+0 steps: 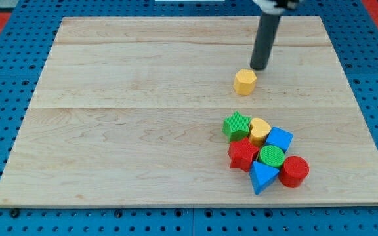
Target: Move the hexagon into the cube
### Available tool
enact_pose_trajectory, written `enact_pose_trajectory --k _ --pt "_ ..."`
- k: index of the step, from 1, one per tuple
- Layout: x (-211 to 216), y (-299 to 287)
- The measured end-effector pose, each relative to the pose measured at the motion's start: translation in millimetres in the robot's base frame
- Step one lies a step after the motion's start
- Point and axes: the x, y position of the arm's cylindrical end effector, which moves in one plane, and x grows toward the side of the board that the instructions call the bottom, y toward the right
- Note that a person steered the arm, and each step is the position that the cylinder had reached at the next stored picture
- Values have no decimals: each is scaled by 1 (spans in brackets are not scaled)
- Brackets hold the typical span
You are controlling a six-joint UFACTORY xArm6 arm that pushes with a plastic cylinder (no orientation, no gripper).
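A yellow hexagon block point(245, 82) lies alone on the wooden board, right of centre in the upper half. My tip point(260, 68) rests just above and to the right of it, very close or touching. A blue cube point(279, 139) sits in a cluster at the lower right, well below the hexagon. The rod rises dark and straight to the view's top edge.
The cluster also holds a green star point(237, 124), a yellow rounded block point(260, 130), a red star point(243, 155), a green cylinder point(272, 156), a blue triangle point(263, 176) and a red cylinder point(294, 171). The wooden board point(110, 131) lies on a blue pegboard.
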Motion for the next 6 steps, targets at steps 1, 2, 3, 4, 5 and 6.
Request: enact_pose_trajectory --k 1,2,3,4,5,6 --pt "28 -54" --pt "81 -28" --pt "87 -12" --pt "80 7" --pt "112 12" --pt "145 12"
